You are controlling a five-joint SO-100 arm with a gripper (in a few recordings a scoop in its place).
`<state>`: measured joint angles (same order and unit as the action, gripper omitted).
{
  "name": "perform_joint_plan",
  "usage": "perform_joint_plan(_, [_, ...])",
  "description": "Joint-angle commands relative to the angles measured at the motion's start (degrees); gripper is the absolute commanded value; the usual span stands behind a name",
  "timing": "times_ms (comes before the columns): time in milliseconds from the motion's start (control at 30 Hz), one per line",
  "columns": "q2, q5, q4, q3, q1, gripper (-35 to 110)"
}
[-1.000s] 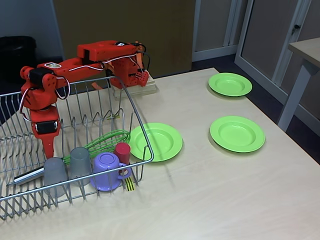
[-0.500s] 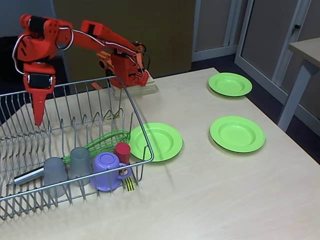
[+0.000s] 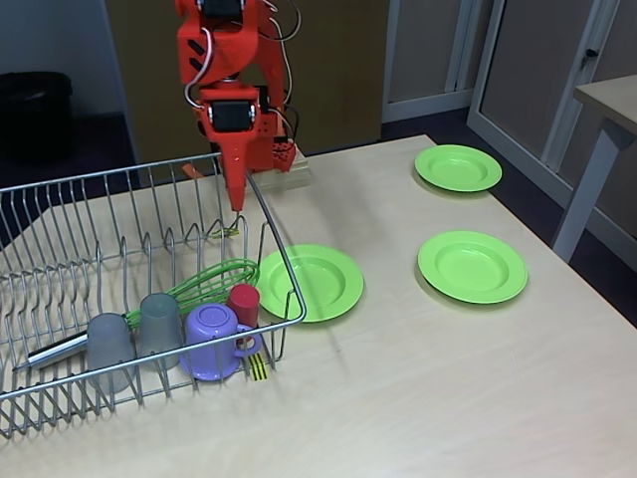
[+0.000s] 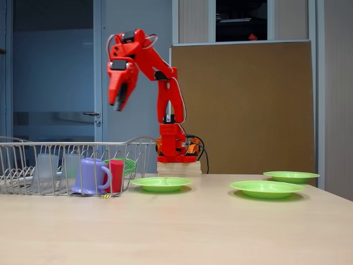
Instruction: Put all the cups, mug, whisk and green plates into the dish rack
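My red gripper (image 3: 236,197) hangs partly open and empty, pointing down above the far right corner of the wire dish rack (image 3: 60,214); it is high over the rack's right end (image 4: 118,105). Inside the rack (image 4: 33,146) stand two grey cups (image 3: 109,349) (image 3: 159,323), a red cup (image 3: 243,303) and the purple mug (image 3: 209,341), with the green whisk (image 3: 204,281) lying behind them. The mug (image 4: 91,175) and red cup (image 4: 115,175) show through the wires. Three green plates lie on the table: one (image 3: 311,282) beside the rack, one (image 3: 472,266) to the right, one (image 3: 458,167) farther back.
The arm's base (image 3: 267,159) sits on a wooden block at the table's back edge. A yellow-black tag (image 3: 258,368) hangs at the rack's front corner. Another table's leg (image 3: 582,189) stands off the right edge.
The arm has lifted out of the rack's left side and swung right; the gripper now hangs over the rack's far right corner. The cups, mug, whisk and plates have not moved.
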<state>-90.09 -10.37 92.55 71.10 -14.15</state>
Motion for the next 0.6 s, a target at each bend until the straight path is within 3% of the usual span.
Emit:
perform_joint_plan(0, [-10.3, 15.2, -4.8, 15.1, 6.8, 15])
perform_joint_plan(300, [-19.5, 45.1, -20.7, 41.3, 23.1, 14])
perform_joint_plan(567, [-18.3, 59.2, -34.7, 53.8, 32.3, 24])
